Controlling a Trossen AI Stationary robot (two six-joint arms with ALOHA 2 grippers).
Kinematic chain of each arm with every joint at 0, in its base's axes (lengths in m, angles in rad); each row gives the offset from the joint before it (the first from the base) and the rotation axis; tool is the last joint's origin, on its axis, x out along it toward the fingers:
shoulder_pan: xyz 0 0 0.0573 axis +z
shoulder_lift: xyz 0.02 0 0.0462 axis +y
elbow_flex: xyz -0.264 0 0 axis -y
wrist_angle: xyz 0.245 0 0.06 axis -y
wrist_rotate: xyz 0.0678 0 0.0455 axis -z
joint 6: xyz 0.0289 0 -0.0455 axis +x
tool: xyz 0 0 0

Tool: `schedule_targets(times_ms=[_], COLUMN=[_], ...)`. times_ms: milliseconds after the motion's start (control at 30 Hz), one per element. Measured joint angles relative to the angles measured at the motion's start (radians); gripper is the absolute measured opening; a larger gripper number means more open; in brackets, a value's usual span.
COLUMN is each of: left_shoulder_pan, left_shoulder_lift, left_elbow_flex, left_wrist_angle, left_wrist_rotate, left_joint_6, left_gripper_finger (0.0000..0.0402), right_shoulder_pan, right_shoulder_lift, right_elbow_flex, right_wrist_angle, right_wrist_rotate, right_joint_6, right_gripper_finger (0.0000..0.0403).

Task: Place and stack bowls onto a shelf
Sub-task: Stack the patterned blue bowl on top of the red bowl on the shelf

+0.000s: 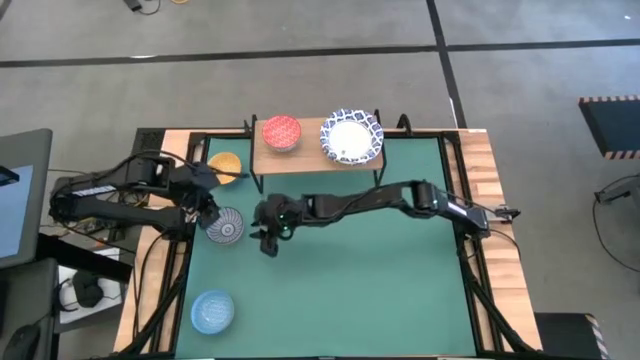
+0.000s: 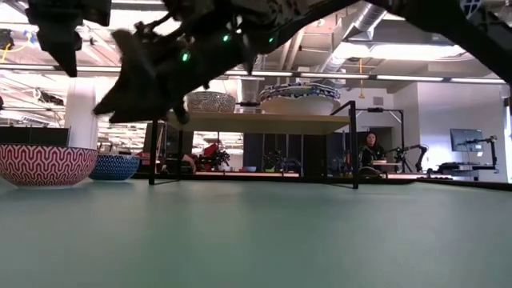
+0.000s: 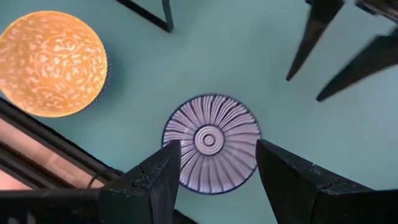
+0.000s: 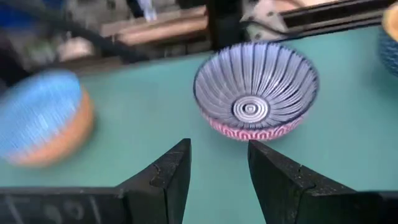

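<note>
The grey-patterned bowl [image 1: 225,227] stands on its base on the green table, left of centre; its outside is red-patterned [image 2: 44,164]. My left gripper [image 1: 209,205] hovers above it, open, its fingers well above the bowl [image 3: 210,143] without touching. My right gripper [image 1: 268,240] is open just to the bowl's right, pointing at the bowl [image 4: 255,93]. The shelf [image 1: 300,155] carries a red bowl [image 1: 281,132] and a stack of white, blue-rimmed bowls [image 1: 351,137]. A yellow-orange bowl [image 1: 225,163] and a light blue bowl [image 1: 212,311] rest on the table.
The shelf's black legs [image 2: 152,152] stand on the table's far part. The yellow-orange bowl [image 3: 53,62] sits close to the table's left frame. The light blue bowl [image 4: 43,118] is near the left near corner. Bare green table [image 1: 370,280] spreads to the right and near side.
</note>
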Motion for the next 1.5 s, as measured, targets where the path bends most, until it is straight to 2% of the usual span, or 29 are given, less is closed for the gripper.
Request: schedule_targets(times_ms=[100, 233, 400, 467, 600, 700, 1100, 1267, 1467, 1500], left_shoulder_pan=[-0.016, -0.041, -0.064, -0.073, -0.115, -0.160, -0.318, -0.361, -0.367, -0.367], left_shoulder_lift=[-0.002, 0.000, 0.000, -0.002, 0.000, -0.001, 0.001, 0.001, 0.001, 0.001], left_elbow_flex=[-0.039, -0.101, -0.171, -0.197, -0.269, -0.325, -0.526, -0.581, -0.584, -0.582], left_wrist_angle=[0.018, 0.027, 0.031, 0.065, 0.203, 0.304, 0.500, 0.524, 0.526, 0.532], left_wrist_rotate=[0.036, 0.086, 0.098, 0.122, 0.163, 0.182, 0.124, 0.088, 0.041, 0.029], left_joint_6=[0.051, 0.075, 0.026, -0.002, -0.053, -0.072, -0.096, -0.105, -0.094, -0.091], left_gripper_finger=[0.0192, 0.0192, 0.0192, 0.0192, 0.0192, 0.0192, 0.0189, 0.0146, 0.0023, 0.0014], right_shoulder_pan=[0.011, 0.013, 0.012, 0.010, 0.000, -0.012, -0.033, -0.027, -0.014, -0.013], right_shoulder_lift=[0.051, 0.058, 0.057, 0.056, 0.055, 0.039, -0.077, -0.168, -0.288, -0.311], right_elbow_flex=[0.038, 0.047, 0.048, 0.048, 0.048, 0.045, 0.047, 0.047, 0.050, 0.049], right_wrist_angle=[-0.003, 0.011, 0.103, 0.128, 0.077, 0.017, -0.253, -0.361, -0.343, -0.352], right_wrist_rotate=[0.000, -0.001, -0.001, 0.004, 0.075, 0.081, 0.074, 0.014, 0.018, 0.023], right_joint_6=[-0.112, -0.180, -0.482, -0.556, -0.511, -0.462, -0.400, -0.426, -0.422, -0.413], right_gripper_finger=[0.0185, 0.0185, 0.0185, 0.0185, 0.0185, 0.0185, 0.0185, 0.0185, 0.0184, 0.0185])
